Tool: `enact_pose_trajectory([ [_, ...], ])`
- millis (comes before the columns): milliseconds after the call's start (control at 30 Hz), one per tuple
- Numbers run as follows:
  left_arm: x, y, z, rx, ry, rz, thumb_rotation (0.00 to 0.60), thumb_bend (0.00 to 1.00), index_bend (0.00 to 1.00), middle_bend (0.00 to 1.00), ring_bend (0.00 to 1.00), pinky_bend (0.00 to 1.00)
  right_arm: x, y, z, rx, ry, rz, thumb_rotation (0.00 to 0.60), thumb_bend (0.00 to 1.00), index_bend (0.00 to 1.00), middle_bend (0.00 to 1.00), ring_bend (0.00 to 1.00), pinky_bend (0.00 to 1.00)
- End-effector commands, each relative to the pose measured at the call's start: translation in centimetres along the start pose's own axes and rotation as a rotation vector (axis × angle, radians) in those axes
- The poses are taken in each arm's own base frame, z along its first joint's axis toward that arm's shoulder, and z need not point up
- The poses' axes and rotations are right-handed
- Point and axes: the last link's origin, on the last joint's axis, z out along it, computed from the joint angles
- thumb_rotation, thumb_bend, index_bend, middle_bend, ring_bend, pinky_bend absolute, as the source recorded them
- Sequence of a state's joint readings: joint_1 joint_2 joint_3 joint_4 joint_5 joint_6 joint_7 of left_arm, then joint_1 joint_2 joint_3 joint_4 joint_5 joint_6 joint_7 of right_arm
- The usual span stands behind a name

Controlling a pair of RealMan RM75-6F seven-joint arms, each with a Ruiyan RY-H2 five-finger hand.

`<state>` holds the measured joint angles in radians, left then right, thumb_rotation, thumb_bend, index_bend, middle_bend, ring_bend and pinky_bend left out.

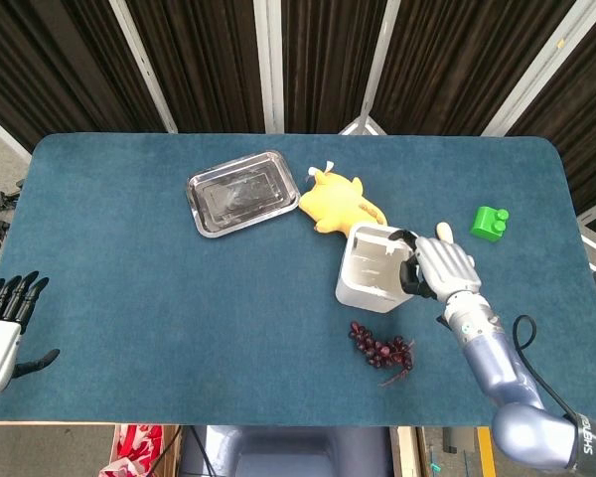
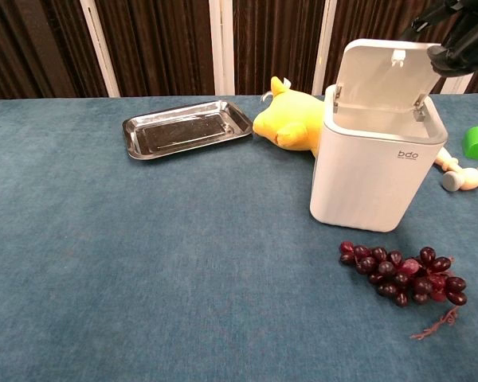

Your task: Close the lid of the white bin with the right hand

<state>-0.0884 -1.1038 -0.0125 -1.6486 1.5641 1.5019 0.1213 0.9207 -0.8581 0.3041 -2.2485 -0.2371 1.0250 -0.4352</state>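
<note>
Centrally, toward the right half of the blue-felt table (image 1: 129, 278), a white plastic lidded bin (image 2: 374, 171) is standing upright, its hinged lid (image 2: 382, 76) tilting partway over the opening. Robot's right hand (image 1: 439, 270) is pressing against the lid's top edge, fingers (image 2: 454, 32) curled over it. Left hand (image 1: 5, 323) is hovering off the table's near left corner, fingers spread, holding nothing. Yellow plush toy (image 2: 291, 119) is lying just behind the bin; dark red grape bunch (image 2: 405, 272) is lying before it.
</note>
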Motion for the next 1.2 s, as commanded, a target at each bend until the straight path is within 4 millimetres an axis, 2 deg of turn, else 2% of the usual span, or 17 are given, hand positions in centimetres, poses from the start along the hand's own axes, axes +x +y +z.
enact_pose_trajectory([
  [33, 0.0, 0.0, 0.0, -0.001, 0.000, 0.001, 0.600, 0.00, 0.00, 0.00, 0.00, 0.00, -0.4, 0.3, -0.6, -0.005, -0.021, -0.016, 0.600, 0.73, 0.25, 0.81, 0.84, 0.77],
  [267, 0.0, 0.1, -0.1, -0.002, -0.001, 0.001, 0.600, 0.00, 0.00, 0.00, 0.00, 0.00, -1.6, 1.2, -1.5, -0.016, -0.063, -0.028, 0.600, 0.73, 0.23, 0.81, 0.84, 0.77],
  [533, 0.0, 0.1, -0.1, -0.003, -0.002, 0.003, 0.600, 0.00, 0.00, 0.00, 0.00, 0.00, -3.4, 2.1, -2.0, -0.026, -0.115, -0.041, 0.600, 0.73, 0.14, 0.81, 0.84, 0.77],
  [900, 0.0, 0.1, -0.1, -0.003, -0.001, 0.003, 0.600, 0.00, 0.00, 0.00, 0.00, 0.00, -5.1, 2.8, -2.0, -0.038, -0.159, -0.068, 0.600, 0.73, 0.14, 0.81, 0.84, 0.77],
  [1100, 0.0, 0.1, -0.1, -0.003, -0.001, 0.001, 0.600, 0.00, 0.00, 0.00, 0.00, 0.00, -5.5, 2.8, -1.8, -0.041, -0.166, -0.071, 0.600, 0.73, 0.14, 0.81, 0.84, 0.77],
  [1200, 0.0, 0.1, -0.1, -0.003, 0.001, 0.001, 0.600, 0.00, 0.00, 0.00, 0.00, 0.00, -4.8, 2.4, -1.7, -0.028, -0.130, -0.051, 0.600, 0.73, 0.14, 0.81, 0.84, 0.77],
])
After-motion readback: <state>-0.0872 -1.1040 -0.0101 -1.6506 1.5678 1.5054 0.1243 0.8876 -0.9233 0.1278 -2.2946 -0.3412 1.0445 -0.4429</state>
